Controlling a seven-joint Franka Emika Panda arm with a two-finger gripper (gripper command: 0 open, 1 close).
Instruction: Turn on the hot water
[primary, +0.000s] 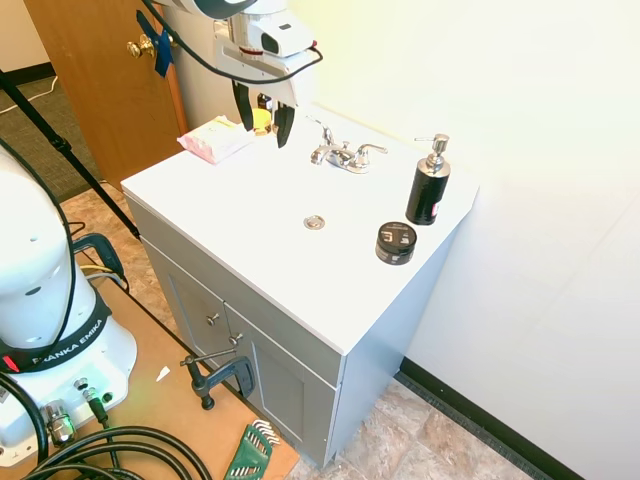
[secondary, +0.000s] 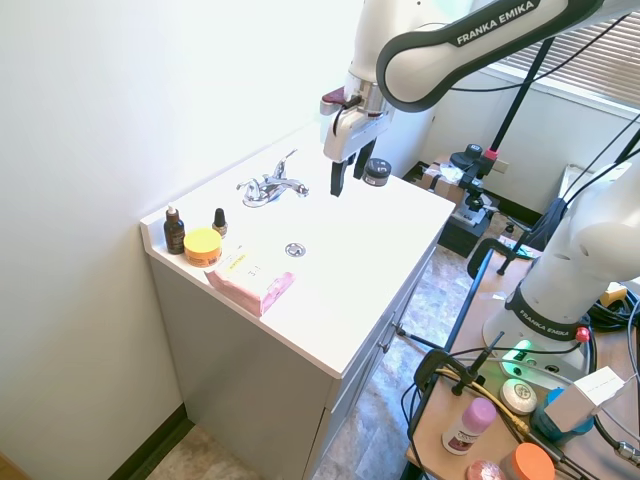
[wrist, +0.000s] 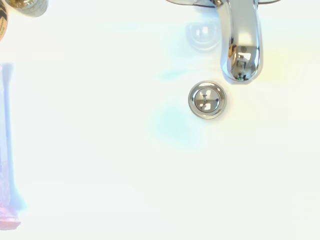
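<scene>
The chrome faucet (primary: 343, 156) (secondary: 270, 186) stands at the back of the white basin; its short spout (wrist: 242, 45) hangs over the drain (wrist: 207, 100) (primary: 314, 222). The hot water lever (primary: 326, 135) (secondary: 248, 187) is the thin left wing, on the side of the pink packet. The matching right lever (primary: 371, 151) points toward the pump bottle. My gripper (primary: 263, 118) (secondary: 335, 165) hovers open and empty above the basin, raised well off the faucet and touching nothing.
A black pump bottle (primary: 428, 185) and a black round tin (primary: 396, 242) stand on the counter's right side. On the left side are a pink packet (secondary: 250, 280), a yellow jar (secondary: 202, 245) and two dropper bottles (secondary: 174, 230). The wall runs close behind the faucet.
</scene>
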